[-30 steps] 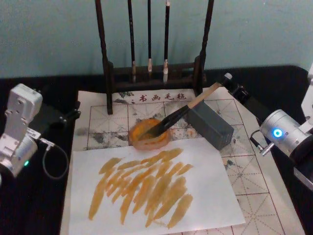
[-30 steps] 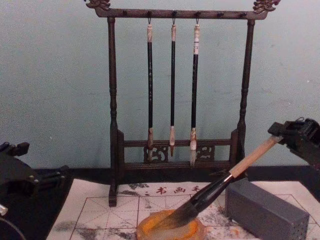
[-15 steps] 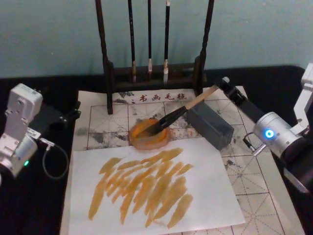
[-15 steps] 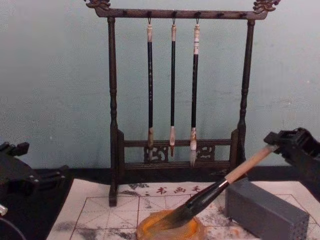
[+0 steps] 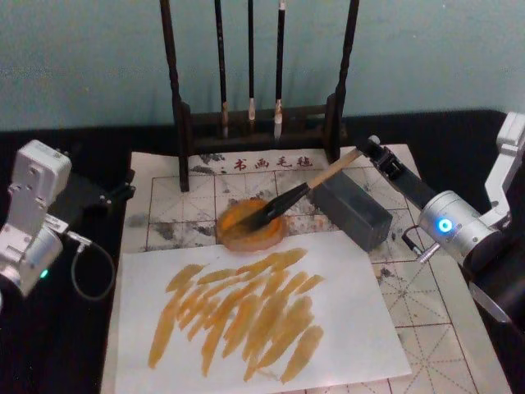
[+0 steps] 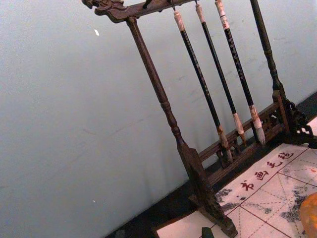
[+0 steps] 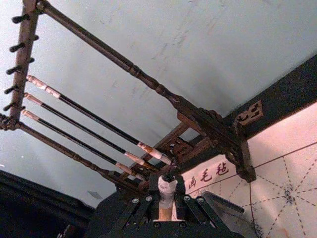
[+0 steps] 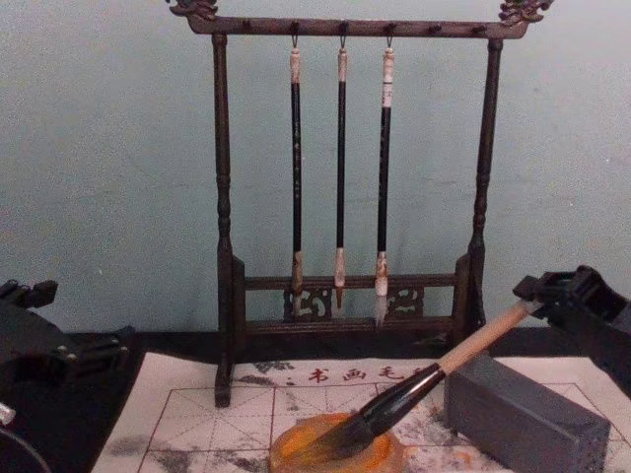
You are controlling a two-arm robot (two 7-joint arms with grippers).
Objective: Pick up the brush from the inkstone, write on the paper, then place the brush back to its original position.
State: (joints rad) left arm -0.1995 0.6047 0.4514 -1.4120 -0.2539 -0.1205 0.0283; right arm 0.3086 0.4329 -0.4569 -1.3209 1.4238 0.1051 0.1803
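Brush (image 5: 289,199) has sunk lower, bristles resting in the inkstone (image 5: 246,245), handle close above the grey block (image 5: 353,209); your right gripper (image 5: 367,150) still clamps its end, so release next; left gripper (image 5: 117,194) parked at left

The brush (image 5: 300,190) leans tilted, dark bristles resting in the round orange inkstone (image 5: 238,239), tan handle rising toward two o'clock. The inkstone sits on the red-gridded paper (image 5: 164,201), toward twelve o'clock.
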